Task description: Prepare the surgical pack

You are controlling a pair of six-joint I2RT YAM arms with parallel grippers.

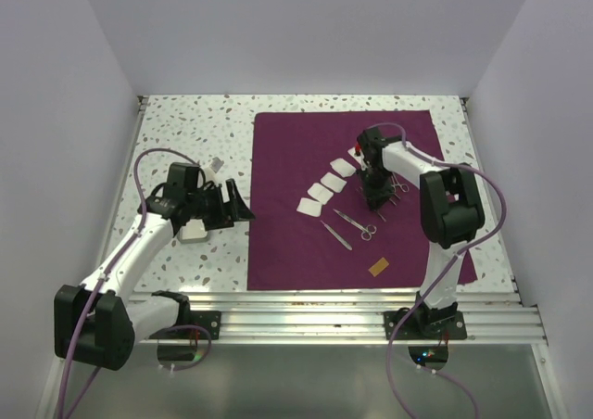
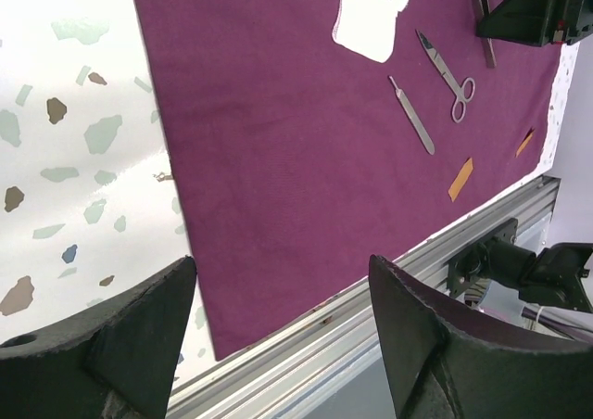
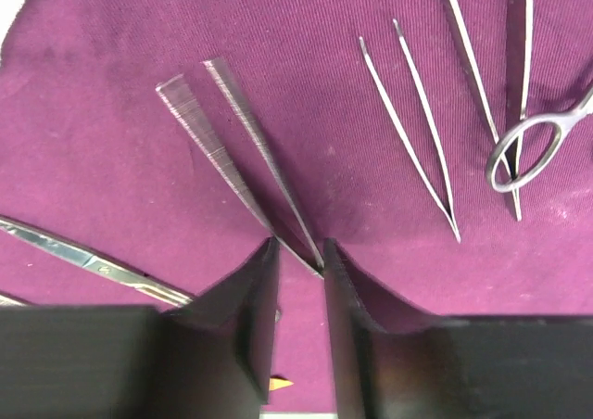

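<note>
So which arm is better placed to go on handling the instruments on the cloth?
The right. Its gripper is already down on the purple cloth, jaws closing around a pair of forceps, with more instruments beside it. The left gripper stands open at the cloth's left edge, holding nothing.

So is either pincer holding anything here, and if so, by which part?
The right pincer is closing on a pair of steel forceps at their joined end, the tips splayed over the purple cloth. The left pincer stands open, holding nothing.

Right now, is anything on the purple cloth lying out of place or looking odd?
Two small orange-brown tabs lie loose on the purple cloth near its front edge, away from the instruments. The gauze squares form a tidy diagonal row. Nothing looks spilled or damaged.
</note>
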